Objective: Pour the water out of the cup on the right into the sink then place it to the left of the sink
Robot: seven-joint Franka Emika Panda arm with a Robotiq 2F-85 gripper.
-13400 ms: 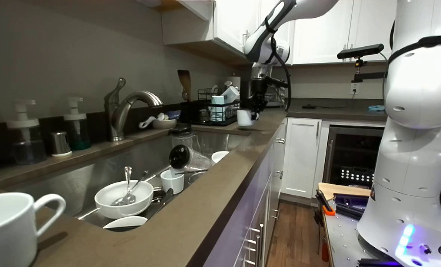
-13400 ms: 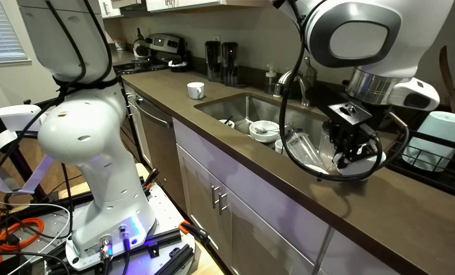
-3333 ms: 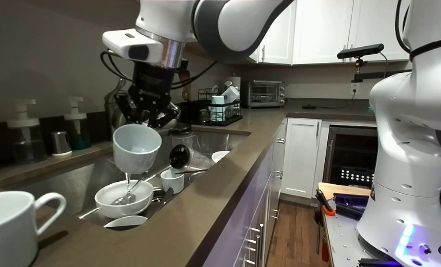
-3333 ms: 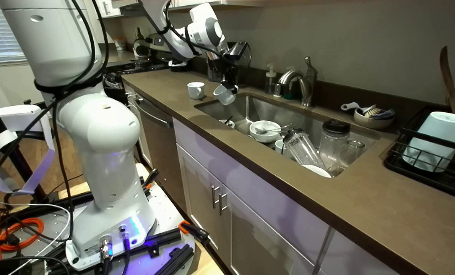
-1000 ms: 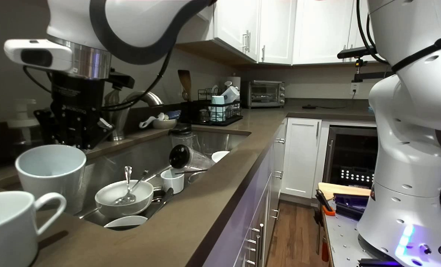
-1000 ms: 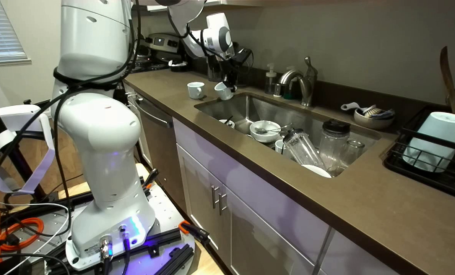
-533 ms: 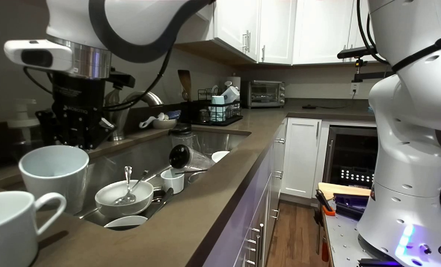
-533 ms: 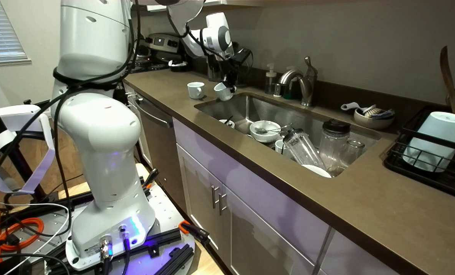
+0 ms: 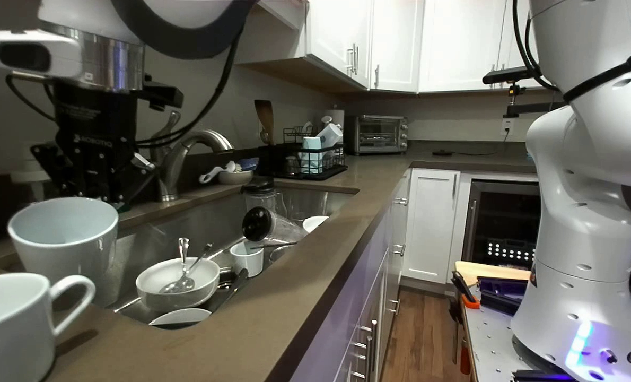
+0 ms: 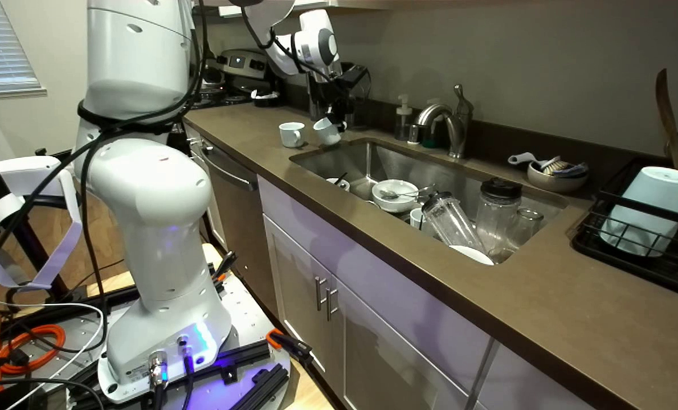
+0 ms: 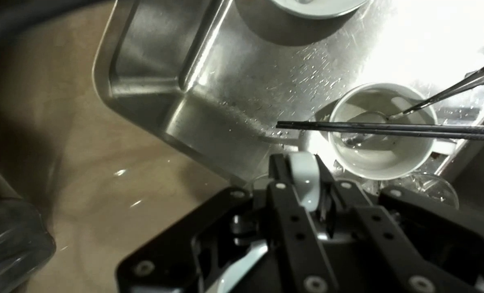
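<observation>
One cup (image 9: 69,252) in one end effector (image 11: 301,171)

The hand (image 10: 338,118) holds the cup (image 10: 326,132) tilted.

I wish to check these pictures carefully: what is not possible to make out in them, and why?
Held cup: inner bottom hidden by its near wall in an exterior view; water inside cannot be judged.
Held cup's base: hidden there behind the handled mug.
The handled mug: left part cut off by that view's edge.
Held cup's body: mostly covered by the claw in the wrist view.
Dark object: blurred, cut off by the wrist view's left edge.
</observation>
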